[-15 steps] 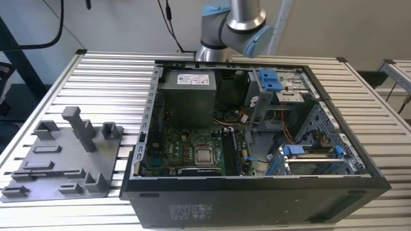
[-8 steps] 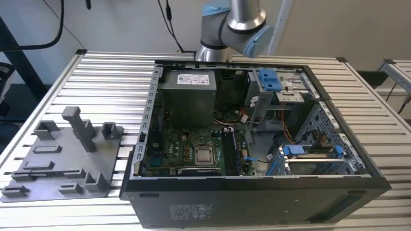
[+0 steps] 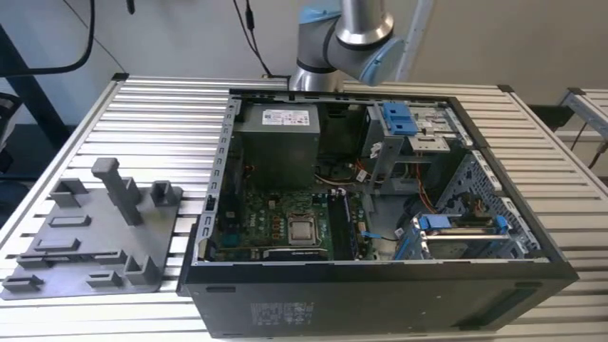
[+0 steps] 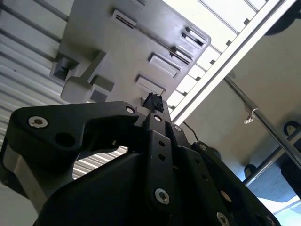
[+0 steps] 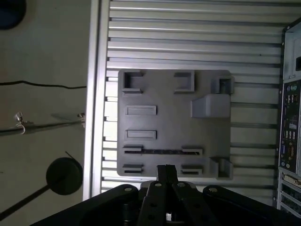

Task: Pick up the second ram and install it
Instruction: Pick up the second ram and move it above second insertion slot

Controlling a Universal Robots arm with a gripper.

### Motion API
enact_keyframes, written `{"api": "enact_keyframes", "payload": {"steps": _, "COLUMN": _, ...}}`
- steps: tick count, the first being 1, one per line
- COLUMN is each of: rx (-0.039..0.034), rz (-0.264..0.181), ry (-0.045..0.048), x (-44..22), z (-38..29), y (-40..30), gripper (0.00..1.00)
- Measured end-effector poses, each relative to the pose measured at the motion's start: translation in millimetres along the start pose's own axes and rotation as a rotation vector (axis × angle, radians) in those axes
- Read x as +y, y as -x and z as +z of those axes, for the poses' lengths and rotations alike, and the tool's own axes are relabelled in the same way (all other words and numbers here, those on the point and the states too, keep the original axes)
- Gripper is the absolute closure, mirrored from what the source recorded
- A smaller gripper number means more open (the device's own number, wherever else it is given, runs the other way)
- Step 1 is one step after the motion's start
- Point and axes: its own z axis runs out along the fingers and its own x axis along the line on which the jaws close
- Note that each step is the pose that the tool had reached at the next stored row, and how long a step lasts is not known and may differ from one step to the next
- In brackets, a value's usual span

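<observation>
One thin, flat, dark memory strip, the second ram [image 5: 162,151], lies lengthwise in a holder on the flat grey plastic tray [image 5: 169,122]. Small grey clips [image 5: 133,149] sit at each of its ends. In the exterior view the tray [image 3: 95,242] rests on the ribbed metal bench [image 3: 161,128], at about nine o'clock from the open black computer case [image 3: 380,306].

The black gripper [image 5: 165,170] hangs above the tray, its tips pressed together and holding nothing. In the first wrist view it lines up near the middle of the strip's length. In the second wrist view the gripper [image 4: 153,100] points at the tray's raised blocks, but its height above them cannot be judged.

The step in hand looks like the approach to the pick. To do it well, the jaws should part wide enough to straddle the strip's thin faces. They should be centred between the two clips and squared to its long edge, so it lifts out straight without tilting or catching. A firm grip on the flat sides, clear of the contact edge, suits so slim a board. The narrow memory slots [image 3: 344,221], at about three o'clock from the processor socket [image 3: 302,229], will call for the same squareness.
</observation>
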Motion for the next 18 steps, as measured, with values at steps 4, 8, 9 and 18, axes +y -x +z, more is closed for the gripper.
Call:
{"api": "enact_keyframes", "payload": {"steps": 4, "rx": 0.0021, "rz": -0.008, "ry": -0.0001, "x": 0.0, "z": 0.0, "y": 0.0, "gripper": 0.89}}
{"api": "enact_keyframes", "payload": {"steps": 8, "rx": 0.0055, "rz": -0.062, "ry": -0.001, "x": 0.0, "z": 0.0, "y": 0.0, "gripper": 0.89}}
{"api": "enact_keyframes", "payload": {"steps": 9, "rx": 0.0065, "rz": -0.076, "ry": -0.0013, "x": 0.0, "z": 0.0, "y": 0.0, "gripper": 0.89}}
{"api": "enact_keyframes", "payload": {"steps": 18, "rx": -0.0045, "rz": -0.188, "ry": -0.0047, "x": 0.0, "z": 0.0, "y": 0.1, "gripper": 0.89}}
